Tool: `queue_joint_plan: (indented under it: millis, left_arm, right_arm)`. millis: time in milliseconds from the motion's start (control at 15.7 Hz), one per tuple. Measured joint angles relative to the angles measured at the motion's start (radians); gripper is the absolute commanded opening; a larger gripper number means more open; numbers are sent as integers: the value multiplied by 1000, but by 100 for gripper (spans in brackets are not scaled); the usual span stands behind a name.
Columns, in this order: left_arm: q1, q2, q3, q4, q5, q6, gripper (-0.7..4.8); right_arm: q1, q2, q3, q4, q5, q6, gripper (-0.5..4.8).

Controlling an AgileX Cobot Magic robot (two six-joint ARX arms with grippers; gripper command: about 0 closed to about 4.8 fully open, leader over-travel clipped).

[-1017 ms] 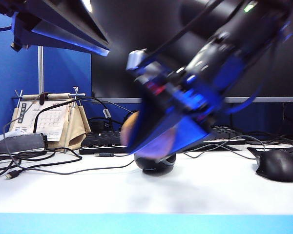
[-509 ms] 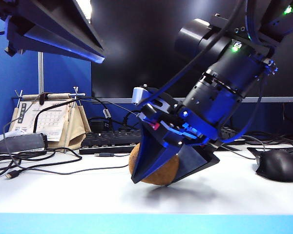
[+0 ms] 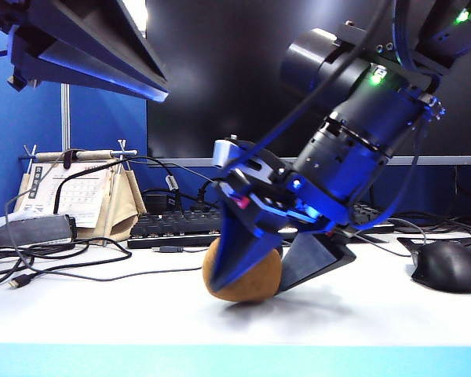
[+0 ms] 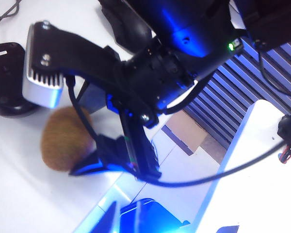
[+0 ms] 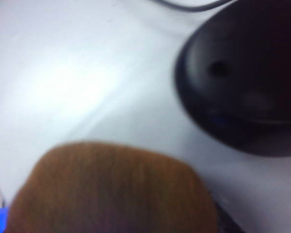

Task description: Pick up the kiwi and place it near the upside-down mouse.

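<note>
In the exterior view the right tool (image 3: 255, 267) comes down at a slant from the upper right, and its two dark, blue-lit fingers stand spread on either side of the tan-brown, fuzzy, rounded kiwi (image 3: 239, 275). The kiwi rests on the white surface (image 3: 125, 314). One finger (image 3: 243, 247) lies across its front and the other reaches the surface just beside it, so whether either still presses the fruit cannot be told.

That view hides the upside-down mouse behind the arm. The right wrist view shows it: a smooth, dark oval dome (image 5: 245, 82) with a small round hole, lying near the blurred kiwi (image 5: 111, 194), white surface between them. The left wrist view shows the kiwi (image 4: 65, 138) from above, beside the mouse (image 4: 7, 80) at the frame edge, with the right tool's fingers flanking the fruit.

The exterior view shows the bigger black contoured mouse (image 3: 447, 267) well apart on the right, the black keyboard (image 3: 169, 225) behind, and the desk calendar (image 3: 71, 192) on the left.

The left tool (image 3: 86, 47) hangs high at the upper left of the exterior view; it is shut.
</note>
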Motion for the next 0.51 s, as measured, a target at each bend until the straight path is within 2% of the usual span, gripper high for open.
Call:
queue_joint_plan:
  millis: [127,318,509]
  left_arm:
    - [0,0,0,0,0,0,57]
    - [0,0,0,0,0,0,57]
    - [0,0,0,0,0,0,57]
  right_arm:
    - [-19,0,0,3,2,1,424]
    - [-40,0,1,4,1,1,479]
    - [-42,0,1,6,-21,12,479]
